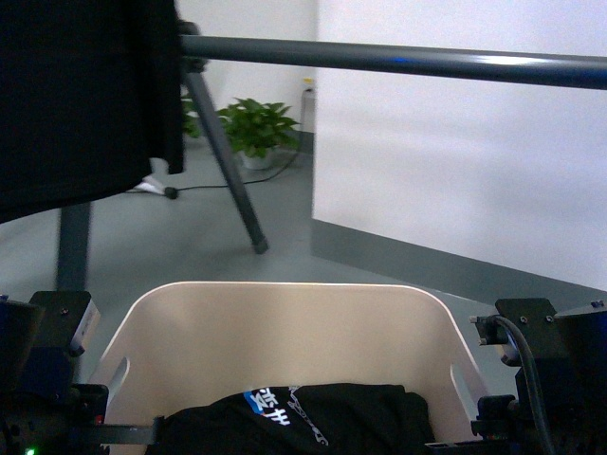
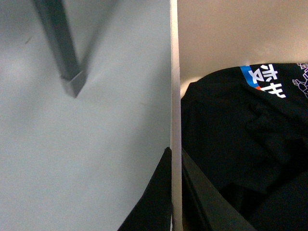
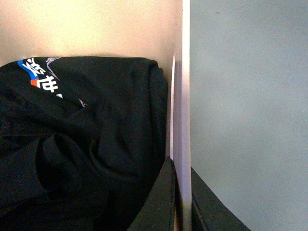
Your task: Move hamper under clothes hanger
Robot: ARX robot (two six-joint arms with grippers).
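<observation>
while the hamper (image 1: 285, 332) is seen below the clothes hanger (image 1: 398, 59), black clothes (image 1: 322, 422) with a blue patch (image 1: 253, 398) and unreadable white signs (image 1: 276, 399) are held in it; its walls are pinched by the left gripper (image 2: 174, 161) and right gripper (image 3: 181, 168).

Pretty even, soft indoor light with faint shadows. There's a glare streak along the clothes hanger (image 1: 427, 59) bar. Both wrist views look soft, and the black shirt (image 3: 72, 144) is crushed dark.

White Chinese characters on the black garment (image 1: 360, 417) — too creased to read.
</observation>
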